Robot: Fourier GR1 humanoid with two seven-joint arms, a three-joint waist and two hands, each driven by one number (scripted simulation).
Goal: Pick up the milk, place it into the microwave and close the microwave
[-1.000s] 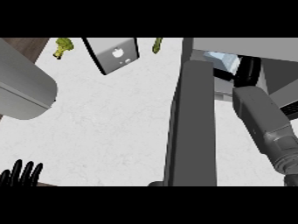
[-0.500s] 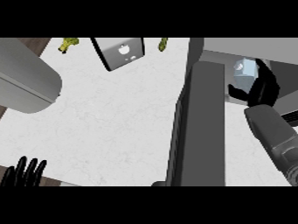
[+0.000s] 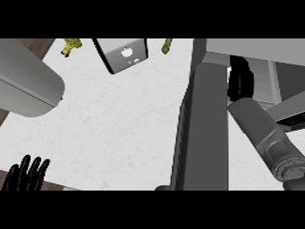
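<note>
The microwave (image 3: 264, 47) stands at the right with its door (image 3: 204, 129) swung open, seen edge-on as a tall grey slab down the middle of the head view. My right forearm (image 3: 267, 134) reaches past the door into the cavity. My right hand (image 3: 240, 80) is deep inside, a dark shape against the pale interior. The milk is hidden behind that hand and I cannot see whether it is held. My left hand (image 3: 27, 173) rests open at the lower left edge, fingers up.
A large rounded grey vessel (image 3: 19, 85) lies at the left. A grey slab with a white apple mark (image 3: 123, 54) leans at the back. Two small yellow-green items (image 3: 71, 45) (image 3: 167, 44) flank it. White counter (image 3: 115, 125) spreads between them.
My right hand has gone farther into the microwave, and it now covers the pale milk carton that showed beside it earlier. The view has shifted slightly. My left hand has stayed in place.
</note>
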